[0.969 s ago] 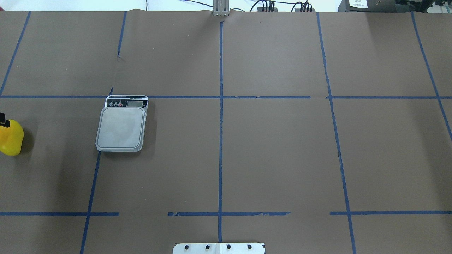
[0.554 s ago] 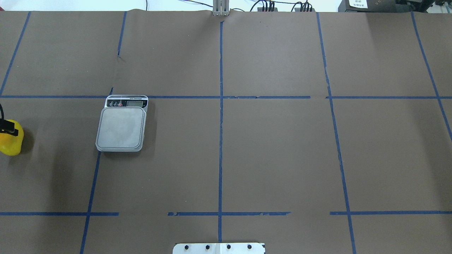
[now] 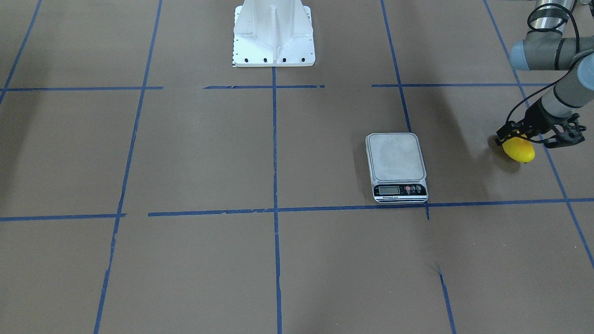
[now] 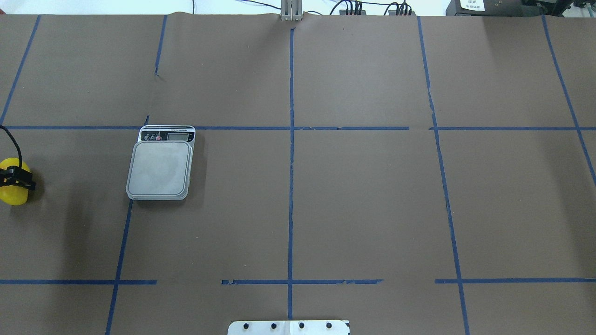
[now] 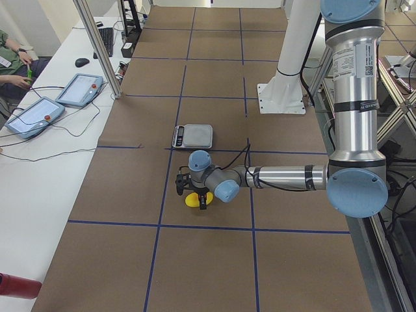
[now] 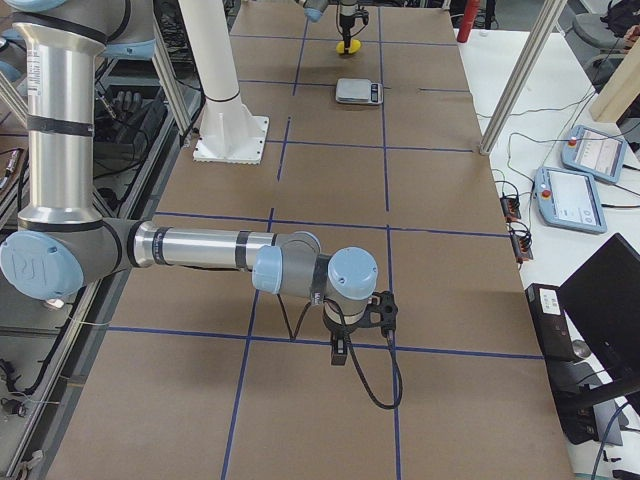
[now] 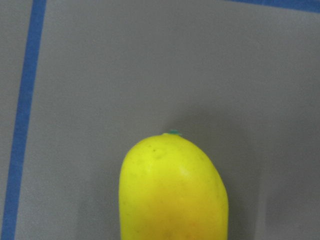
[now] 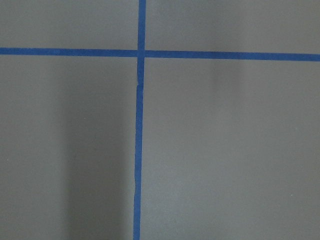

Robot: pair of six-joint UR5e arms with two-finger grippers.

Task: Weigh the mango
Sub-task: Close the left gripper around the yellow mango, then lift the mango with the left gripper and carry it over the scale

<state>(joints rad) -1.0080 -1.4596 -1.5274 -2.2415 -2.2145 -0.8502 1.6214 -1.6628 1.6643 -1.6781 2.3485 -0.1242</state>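
The yellow mango (image 3: pixel 519 152) lies on the brown table cover at the far left of the overhead view (image 4: pixel 11 195). My left gripper (image 3: pixel 537 139) hangs right over it, open, its fingers spread to either side of the fruit; it also shows in the overhead view (image 4: pixel 16 179). The left wrist view shows only the mango's end (image 7: pixel 172 195) on the paper. The scale (image 4: pixel 160 167) with its bare silver platform stands to the right of the mango, apart from it. My right gripper (image 6: pixel 340 352) hangs over bare paper far from both; it is open.
The white robot base (image 3: pixel 274 32) stands at the table's near middle. Blue tape lines (image 4: pixel 291 139) grid the brown cover. Aluminium posts (image 5: pixel 97 45) and teach pendants (image 5: pixel 36 114) line the operators' side, and a person sits there.
My left gripper has come further in from the left edge of the overhead view, over the mango's middle. The mango and the scale have not moved.
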